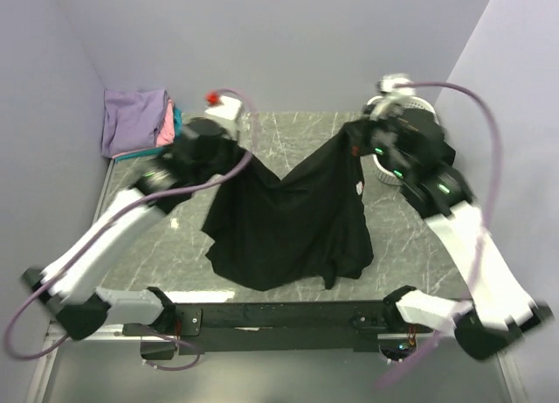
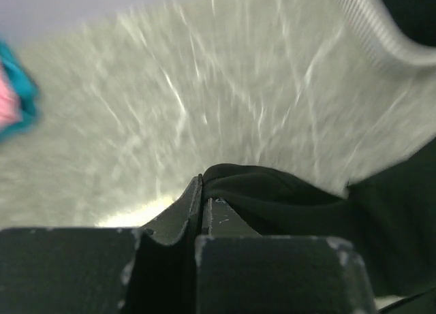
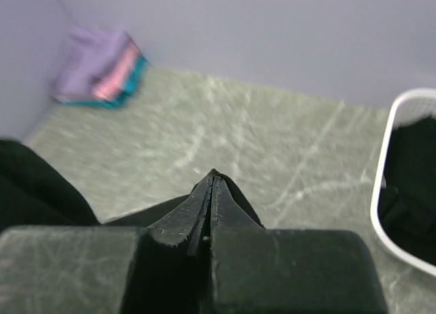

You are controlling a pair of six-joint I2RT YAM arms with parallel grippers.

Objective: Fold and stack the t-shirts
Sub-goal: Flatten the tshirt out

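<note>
From above, the right arm [image 1: 437,171] covers most of the white basket [image 1: 425,113]. The wrist housings hide the fingertips of the left gripper [image 1: 239,156] and the right gripper [image 1: 356,146], just where the black t-shirt [image 1: 288,219] hangs from them. The folded stack [image 1: 138,123] in the far left corner is clear enough for its layers to be told apart. In the left wrist view the table [image 2: 204,89] is smeared with blur, the stack is cut by the left edge, and the basket rim (only a curved strip of it) leaves at the top right. In the right wrist view the basket runs off the right edge, and the dark mass [image 3: 415,184] inside it is too dim to make out.
</note>
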